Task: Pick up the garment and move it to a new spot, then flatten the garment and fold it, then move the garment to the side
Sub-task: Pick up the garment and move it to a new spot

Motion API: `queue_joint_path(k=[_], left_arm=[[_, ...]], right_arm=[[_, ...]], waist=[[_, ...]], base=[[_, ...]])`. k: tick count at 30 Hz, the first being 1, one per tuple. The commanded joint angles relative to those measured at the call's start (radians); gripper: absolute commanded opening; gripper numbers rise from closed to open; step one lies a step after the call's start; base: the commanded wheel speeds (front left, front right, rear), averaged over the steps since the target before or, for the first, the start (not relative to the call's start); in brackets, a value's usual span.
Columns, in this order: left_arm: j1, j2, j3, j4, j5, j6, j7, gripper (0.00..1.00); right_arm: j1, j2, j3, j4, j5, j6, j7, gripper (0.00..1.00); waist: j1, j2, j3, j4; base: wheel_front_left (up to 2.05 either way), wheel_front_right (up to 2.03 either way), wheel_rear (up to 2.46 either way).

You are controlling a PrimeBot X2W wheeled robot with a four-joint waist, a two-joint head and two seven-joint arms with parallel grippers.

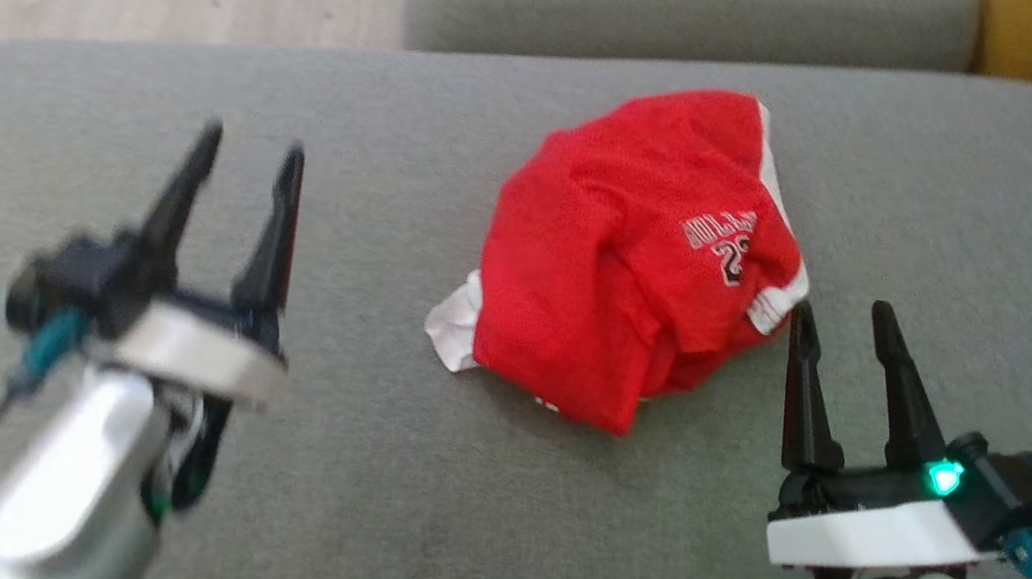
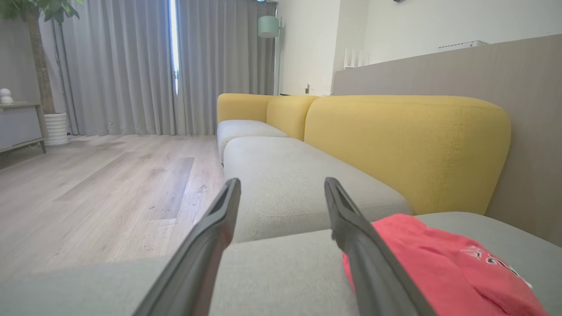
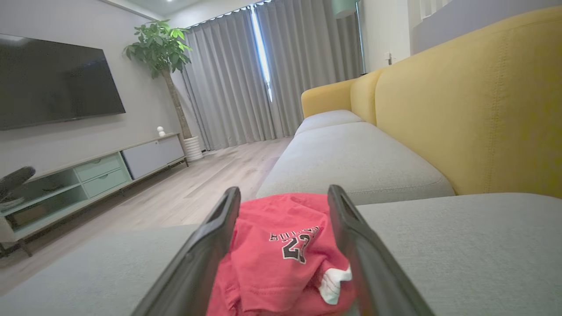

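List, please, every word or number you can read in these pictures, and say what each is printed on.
"23": on the red garment, in dark digits with a white outline.
A word starting "BU": arched above that number on the same garment; the later letters are creased and blurred, so I cannot read them.
No other text is legible.

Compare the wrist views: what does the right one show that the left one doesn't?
Right wrist: a TV, and the garment framed by the open right gripper. Left wrist: the open left gripper framing bare cushion, the garment off beside it. Both: garment, yellow backrest, curtains, plant, floor.
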Motion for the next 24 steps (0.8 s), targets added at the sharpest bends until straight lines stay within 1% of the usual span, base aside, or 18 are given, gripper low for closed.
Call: queue_joint_path(k=[1, 3, 4, 6, 11, 15, 24], left_arm=[[0.043, 0.005, 0.070, -0.073, 0.022, 0.012, -0.009, 1.00], [0.120, -0.023, 0.094, -0.108, 0.044, 0.016, -0.009, 1.00], [0.120, -0.023, 0.094, -0.108, 0.044, 0.016, -0.009, 1.00], [0.188, -0.053, 0.118, -0.129, 0.066, 0.015, -0.009, 1.00], [0.301, -0.131, 0.179, -0.154, 0.126, -0.003, -0.009, 1.00], [0.327, -0.168, 0.221, -0.153, 0.167, -0.035, -0.009, 1.00], [0.322, -0.207, 0.283, -0.125, 0.224, -0.103, -0.009, 1.00]], right_arm=[[-0.004, -0.004, 0.018, -0.042, -0.011, -0.001, -0.011, 1.00], [0.011, -0.004, 0.016, -0.044, -0.013, -0.001, -0.011, 1.00], [0.011, -0.004, 0.016, -0.044, -0.013, -0.001, -0.011, 1.00], [0.027, -0.004, 0.016, -0.044, -0.012, -0.001, -0.011, 1.00], [0.055, -0.004, 0.021, -0.036, -0.004, -0.001, -0.011, 1.00], [0.060, -0.004, 0.027, -0.030, 0.000, -0.001, -0.011, 1.00], [0.057, -0.004, 0.040, -0.020, 0.005, -0.001, -0.011, 1.00]], waist=[[0.0002, -0.0001, -0.039, 0.037], [0.0002, -0.0001, -0.048, 0.045], [0.0002, -0.0001, -0.048, 0.045], [0.0002, -0.0001, -0.055, 0.048], [0.0002, -0.0001, -0.067, 0.048], [0.0002, -0.0001, -0.070, 0.045], [0.0002, -0.0001, -0.073, 0.030]], base=[[0.00, 0.00, 0.00], [0.00, 0.00, 0.00], [0.00, 0.00, 0.00], [0.00, 0.00, 0.00], [0.00, 0.00, 0.00], [0.00, 0.00, 0.00], [0.00, 0.00, 0.00]])
